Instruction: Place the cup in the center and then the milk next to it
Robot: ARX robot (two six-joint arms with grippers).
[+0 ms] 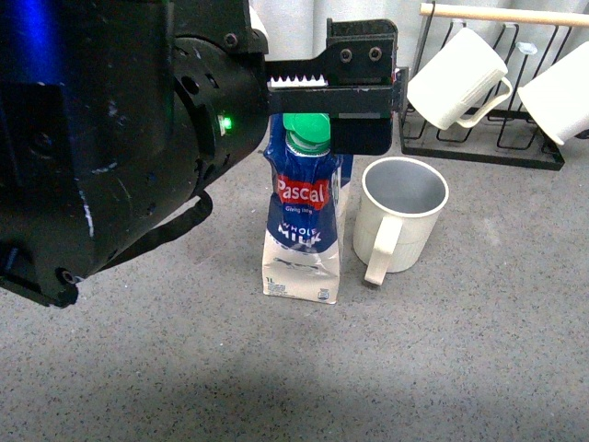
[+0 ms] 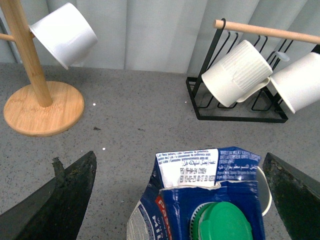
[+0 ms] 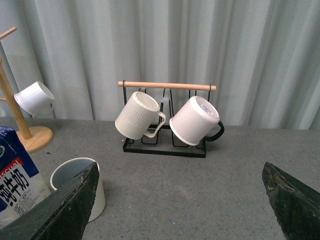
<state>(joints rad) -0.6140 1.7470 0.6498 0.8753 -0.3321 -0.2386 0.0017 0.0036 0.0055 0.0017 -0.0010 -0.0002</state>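
Observation:
The milk [image 1: 302, 230] stands upright on the grey speckled tabletop [image 1: 460, 350], its green cap up and its body dented. The cream ribbed cup [image 1: 400, 216] stands just to its right, handle toward me, close to the carton. My left gripper [image 1: 363, 97] is open and hovers over the carton's top. In the left wrist view [image 2: 182, 200] its jaws stand wide on either side of the milk [image 2: 200, 200], apart from it. My right gripper [image 3: 182, 200] is open and empty over bare table, with the cup [image 3: 62, 175] and the milk [image 3: 15, 185] off to one side.
A black wire rack [image 1: 483, 152] at the back right holds a whiter ribbed mug [image 1: 456, 78] and a smooth white cup [image 1: 561, 97]. A wooden mug tree [image 2: 37, 107] with a white cup [image 2: 65, 32] stands at the back left. A curtain closes the back.

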